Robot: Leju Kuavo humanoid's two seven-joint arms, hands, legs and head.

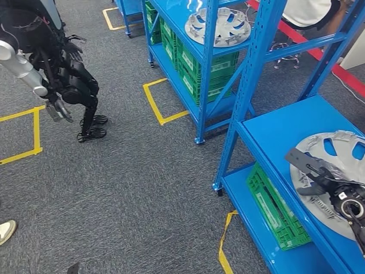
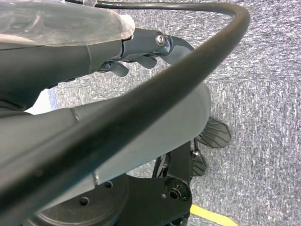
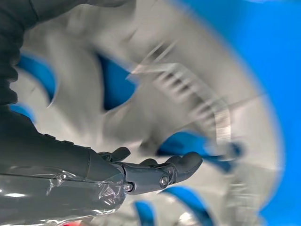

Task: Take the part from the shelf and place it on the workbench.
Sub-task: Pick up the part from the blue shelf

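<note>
The right robot hand (image 1: 320, 177) reaches over the silver wheel-cover part (image 1: 340, 149), which lies flat on the blue shelf (image 1: 279, 131); its fingers (image 3: 181, 165) lie stretched and apart just above the part's spokes, holding nothing yet. A good grasp would hook the fingers through one of the cut-outs or close on the rim, then lift level so the broad disc clears the shelf upright. The left robot hand (image 1: 58, 108) hangs low over the carpet, fingers loosely apart and empty.
</note>
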